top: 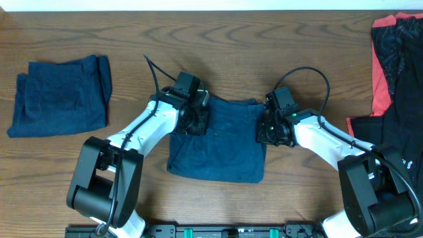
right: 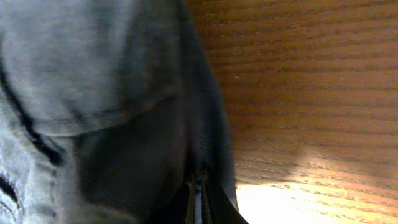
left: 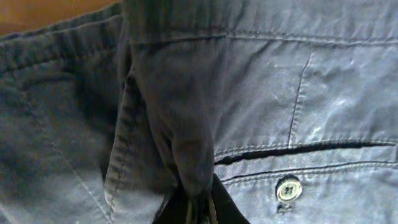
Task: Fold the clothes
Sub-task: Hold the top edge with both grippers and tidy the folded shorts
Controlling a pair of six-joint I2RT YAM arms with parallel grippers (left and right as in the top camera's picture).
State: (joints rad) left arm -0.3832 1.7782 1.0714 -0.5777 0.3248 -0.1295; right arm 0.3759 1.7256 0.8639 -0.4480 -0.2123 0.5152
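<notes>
Dark navy blue shorts (top: 218, 142) lie in the middle of the wooden table, partly folded. My left gripper (top: 195, 118) is over their upper left part, shut on a pinched ridge of the navy cloth (left: 180, 143); a pocket seam and button (left: 288, 188) show beside it. My right gripper (top: 272, 129) is at their right edge, shut on a fold of the same cloth (right: 149, 124), just above the wood. A second pair of navy shorts (top: 61, 96) lies folded at the far left. A black garment with coral-red panels (top: 396, 73) lies at the far right.
The wooden tabletop (top: 132, 39) stretches around the garments. The arm bases (top: 106, 185) stand at the front edge. Black cables (top: 153, 71) arc over both arms. The black and coral garment runs down the right edge to the front.
</notes>
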